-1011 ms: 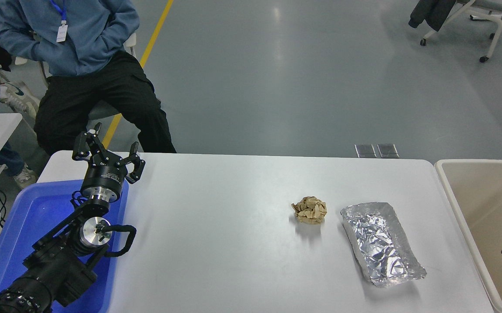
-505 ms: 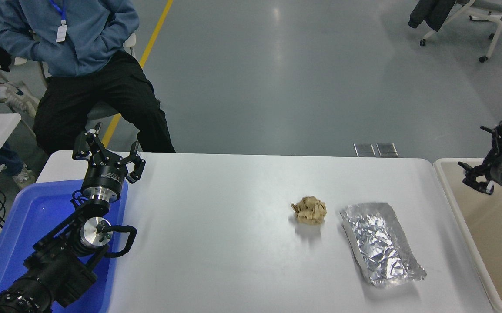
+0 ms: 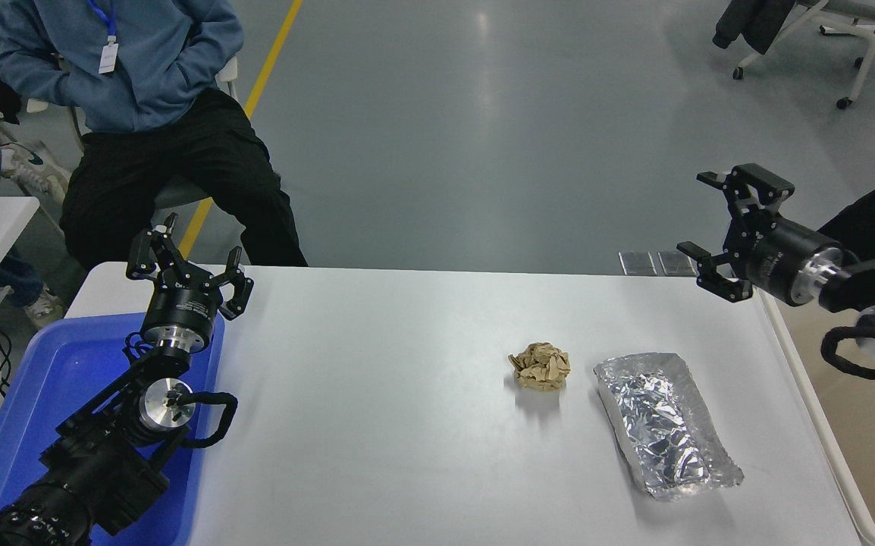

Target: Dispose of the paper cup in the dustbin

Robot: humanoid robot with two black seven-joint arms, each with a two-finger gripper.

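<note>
The paper cup does not show in the head view. The beige dustbin (image 3: 839, 447) stands off the table's right edge, partly behind my right arm. My right gripper (image 3: 716, 231) is open and empty, held in the air above the table's far right corner, left of the bin. My left gripper (image 3: 183, 262) is open and empty, parked at the lower left over the blue tray's far end.
A crumpled tan paper ball (image 3: 540, 366) and a crinkled silver foil pouch (image 3: 663, 423) lie on the right half of the white table (image 3: 377, 394). A blue plastic tray (image 3: 43, 394) lies under my left arm. A seated person (image 3: 142, 114) is at the far left.
My right gripper has risen out of the dustbin and swung up and to the left, to above the table's far right corner. The left arm has not moved.
</note>
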